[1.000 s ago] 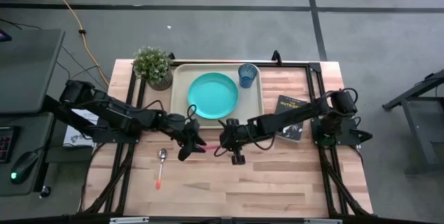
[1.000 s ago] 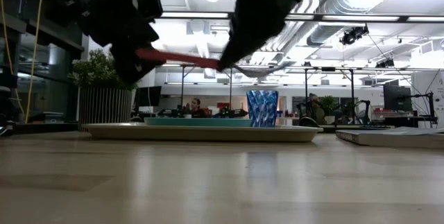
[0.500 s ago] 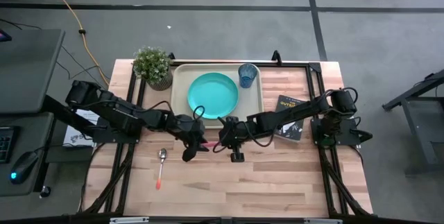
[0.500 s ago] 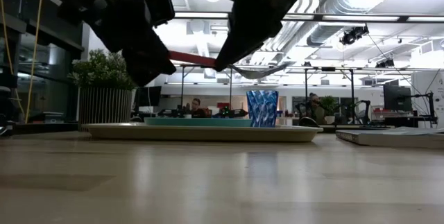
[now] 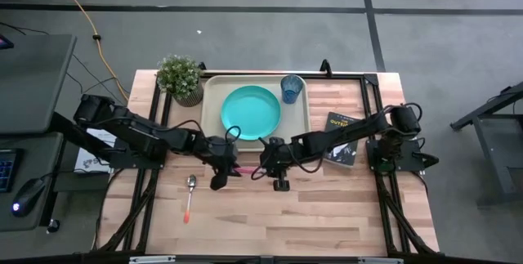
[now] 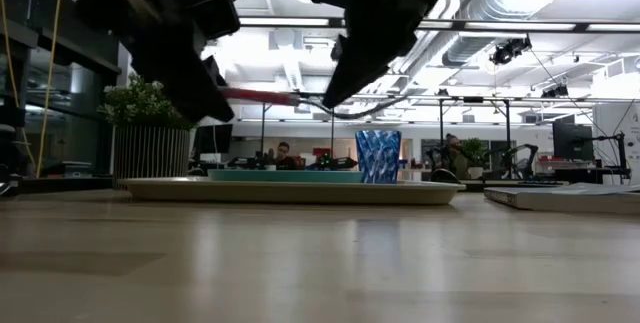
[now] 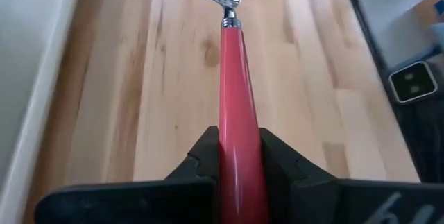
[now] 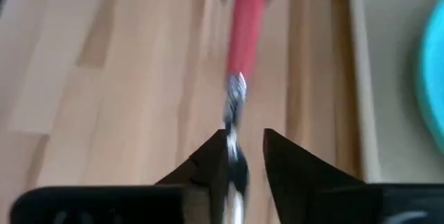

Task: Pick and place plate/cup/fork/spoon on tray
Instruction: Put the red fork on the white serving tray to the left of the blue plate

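The fork [image 5: 243, 170], with a red-pink handle and silver tines, hangs level above the table's middle between both grippers. My left gripper [image 5: 226, 168] is shut on its handle. My right gripper [image 5: 263, 166] stands open at the tine end [image 8: 234, 96], with the tines in the gap between its fingers. The teal plate [image 5: 251, 111] and the blue cup [image 5: 292, 88] stand on the beige tray [image 5: 212, 92] at the far side. The orange-handled spoon [image 5: 189, 194] lies flat on the wood at the near left. My left gripper pinches the fork's red handle [image 7: 237, 123] between its two fingers, which slant down from the table's left and lie at an angle to the fork. The fork sticks out ahead of them, about level and clear of the table [image 6: 262, 95]. My right gripper has the metal end [image 8: 233, 151] close beside one finger; whether they touch I cannot tell.
A potted plant [image 5: 181, 78] stands at the tray's far left corner. A dark book [image 5: 341, 127] lies to the right of the tray, under the right arm. Bare wood spreads along the near side of the table [image 5: 327, 223].
My left gripper has shut on the fork's handle, and my right gripper has opened at the tine end. The fork has stayed in the air and now sits nearer level than before.
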Controlling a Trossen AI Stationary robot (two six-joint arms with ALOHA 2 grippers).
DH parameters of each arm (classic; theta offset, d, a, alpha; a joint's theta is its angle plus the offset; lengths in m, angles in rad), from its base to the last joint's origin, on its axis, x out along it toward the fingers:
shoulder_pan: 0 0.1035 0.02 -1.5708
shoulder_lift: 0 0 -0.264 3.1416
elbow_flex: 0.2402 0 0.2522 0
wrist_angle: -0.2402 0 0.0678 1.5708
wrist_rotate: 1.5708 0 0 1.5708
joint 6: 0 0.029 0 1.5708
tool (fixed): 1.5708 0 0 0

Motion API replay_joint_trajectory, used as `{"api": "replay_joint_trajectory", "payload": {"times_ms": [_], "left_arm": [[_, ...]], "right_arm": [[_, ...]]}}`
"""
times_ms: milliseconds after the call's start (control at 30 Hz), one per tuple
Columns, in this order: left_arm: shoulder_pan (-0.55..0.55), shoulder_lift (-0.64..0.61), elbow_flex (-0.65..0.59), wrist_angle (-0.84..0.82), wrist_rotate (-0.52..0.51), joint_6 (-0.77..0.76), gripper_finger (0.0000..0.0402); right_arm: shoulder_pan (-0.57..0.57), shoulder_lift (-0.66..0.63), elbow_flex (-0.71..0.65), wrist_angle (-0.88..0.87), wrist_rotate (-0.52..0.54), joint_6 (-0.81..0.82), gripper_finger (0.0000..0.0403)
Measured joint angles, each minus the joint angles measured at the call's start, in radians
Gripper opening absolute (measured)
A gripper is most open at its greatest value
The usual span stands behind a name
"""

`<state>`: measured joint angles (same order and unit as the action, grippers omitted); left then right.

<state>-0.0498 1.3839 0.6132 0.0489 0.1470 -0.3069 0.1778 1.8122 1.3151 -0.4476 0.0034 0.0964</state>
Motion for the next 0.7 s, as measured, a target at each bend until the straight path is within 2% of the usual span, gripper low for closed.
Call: {"api": "replay_joint_trajectory", "payload": {"times_ms": [300,500,600,700], "left_arm": [[-0.027,-0.098,0.0,-0.228,-0.191,-0.057,0.0028],[-0.121,-0.27,0.0,-0.295,-0.433,-0.044,0.0028],[-0.185,-0.356,0.0,-0.289,-0.603,-0.037,0.0028],[-0.223,-0.389,0.0,-0.254,-0.813,-0.038,0.0028]], "right_arm": [[0.007,-0.165,0.0,-0.154,0.129,0.029,0.0182],[0.053,-0.323,-0.117,-0.162,0.326,0.068,0.0201],[0.074,-0.409,-0.251,-0.06,0.393,0.114,0.0202],[0.081,-0.47,-0.434,0.234,0.407,0.109,0.0202]]}}
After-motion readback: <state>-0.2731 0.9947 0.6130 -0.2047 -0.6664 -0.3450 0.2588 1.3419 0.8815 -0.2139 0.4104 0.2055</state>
